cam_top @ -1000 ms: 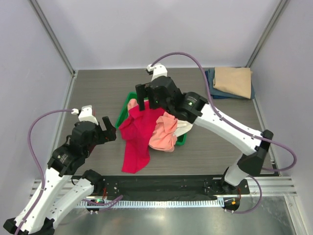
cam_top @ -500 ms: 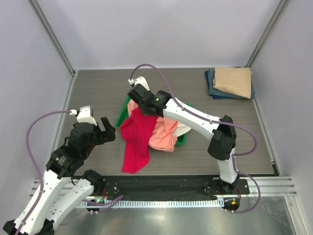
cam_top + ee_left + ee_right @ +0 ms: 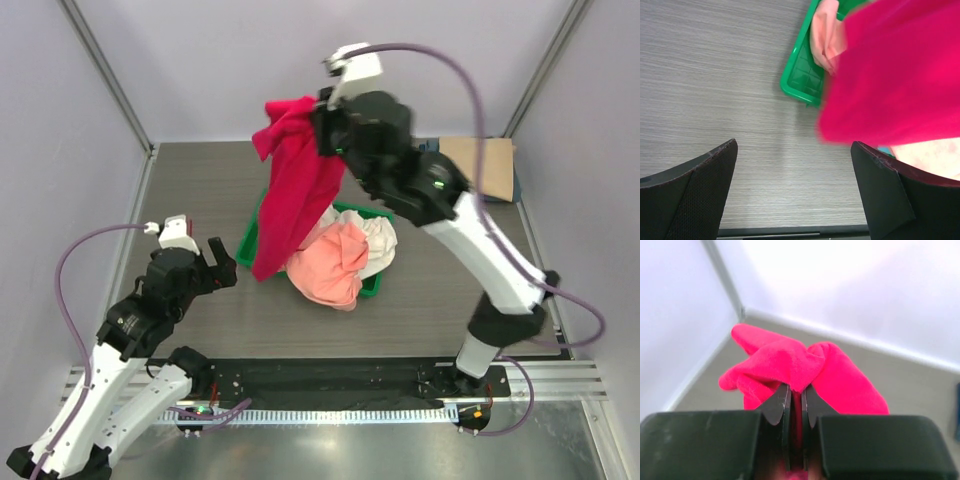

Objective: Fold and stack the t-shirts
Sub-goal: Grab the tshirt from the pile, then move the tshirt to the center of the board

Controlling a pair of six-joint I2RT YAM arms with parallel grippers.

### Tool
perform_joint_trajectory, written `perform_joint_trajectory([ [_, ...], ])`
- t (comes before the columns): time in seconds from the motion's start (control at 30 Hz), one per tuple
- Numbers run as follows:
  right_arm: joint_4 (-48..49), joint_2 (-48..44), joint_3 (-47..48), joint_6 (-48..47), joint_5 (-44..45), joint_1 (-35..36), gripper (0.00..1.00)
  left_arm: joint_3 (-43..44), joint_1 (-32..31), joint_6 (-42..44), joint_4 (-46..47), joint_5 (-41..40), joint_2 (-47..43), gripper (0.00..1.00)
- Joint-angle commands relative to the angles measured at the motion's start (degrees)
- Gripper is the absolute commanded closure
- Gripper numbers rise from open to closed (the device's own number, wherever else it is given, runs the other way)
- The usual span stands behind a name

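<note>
High above the table my right gripper [image 3: 322,128] [image 3: 796,395] is shut on the crimson-red t-shirt [image 3: 298,185] [image 3: 795,367], which hangs from it down to the tray's left edge. Its blurred hem [image 3: 895,90] shows in the left wrist view. A salmon-pink t-shirt [image 3: 325,265] and a white one [image 3: 380,240] lie bunched in the green tray [image 3: 252,232] [image 3: 802,75]. A tan t-shirt [image 3: 490,165] lies folded on a navy blue one at the back right. My left gripper [image 3: 215,263] [image 3: 792,170] stands open over bare table left of the tray.
The purple walls and frame posts close in the table on three sides. My right arm [image 3: 480,250] reaches up over the tray and partly hides the folded pile.
My right gripper shut on the red t-shirt in the tray and lifted it high toward the back. The shirt now hangs from the gripper. The left arm has not moved.
</note>
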Motion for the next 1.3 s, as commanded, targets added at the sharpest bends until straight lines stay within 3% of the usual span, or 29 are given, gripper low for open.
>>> perform_joint_trajectory([
  [0.0,18.52,-16.97,-3.59,-8.85,10.30,0.04,0.92,-0.25,0.32,-0.90,1.73,-2.10,1.70,0.04],
  [0.17,31.88,-30.88,-15.82,-19.75,25.50,0.04,0.92,1.85,0.23,-2.05,5.06,-3.33,13.79,0.00],
  [0.27,34.01,-38.89,-21.44,-21.61,27.29,0.04,0.92,3.70,1.54,-1.17,11.03,-0.63,25.64,0.00],
  [0.4,33.32,-46.10,-26.19,-20.82,29.57,0.04,0.92,10.62,10.47,-0.46,16.22,5.27,41.49,0.00],
  [0.6,30.07,-52.79,-33.75,-17.40,30.72,0.04,0.92,24.25,14.73,1.55,14.57,9.05,65.55,0.09],
  [0.73,27.26,-54.72,-36.83,-15.55,31.07,0.04,0.92,31.02,14.82,1.82,12.29,10.03,73.83,0.26],
  [0.83,26.29,-56.04,-38.59,-14.58,31.16,0.04,0.92,34.72,15.69,1.82,9.30,8.71,77.98,0.56],
  [0.87,26.02,-56.39,-38.94,-13.88,31.16,0.04,0.92,35.25,17.35,0.95,8.86,9.14,78.60,0.76],
  [0.97,24.79,-57.27,-40.52,-12.74,30.98,0.04,0.92,34.82,22.96,-1.77,8.76,13.35,79.57,1.00],
  [1.07,23.56,-57.80,-42.28,-10.54,30.11,0.04,0.92,32.80,31.21,-5.37,8.76,17.49,79.05,1.00],
  [1.27,21.71,-57.98,-45.36,-6.50,28.79,0.04,0.92,19.89,48.45,-15.93,14.99,26.37,71.25,1.00],
])
